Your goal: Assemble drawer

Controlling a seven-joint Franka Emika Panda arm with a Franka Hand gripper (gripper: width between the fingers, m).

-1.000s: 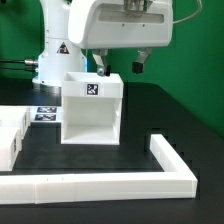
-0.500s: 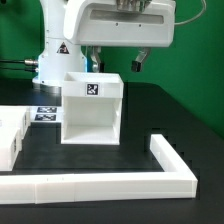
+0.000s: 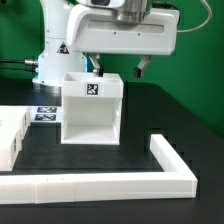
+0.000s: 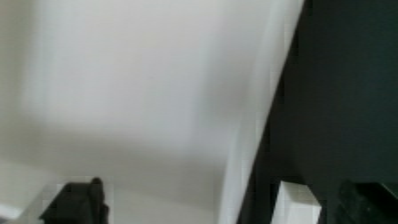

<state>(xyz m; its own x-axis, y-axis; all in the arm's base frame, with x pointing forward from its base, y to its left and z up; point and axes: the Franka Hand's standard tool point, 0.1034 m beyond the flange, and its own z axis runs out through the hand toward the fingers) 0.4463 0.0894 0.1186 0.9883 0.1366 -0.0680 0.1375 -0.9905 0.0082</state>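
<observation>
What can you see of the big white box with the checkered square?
The big white plastic cube casing stands upright on the black table, its open front showing a hollow inside. A black-and-white square marker sits on its top front strip. The gripper hangs above its right edge, jaws apart; contact is unclear.

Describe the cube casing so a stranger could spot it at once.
Start at the black table fenced by a low white border wall. Near its middle, below the gripper, stands the cube casing. It is the tallest white piece, with one black-and-white tag high on its front, unlike the low parts at the exterior view's left.
</observation>
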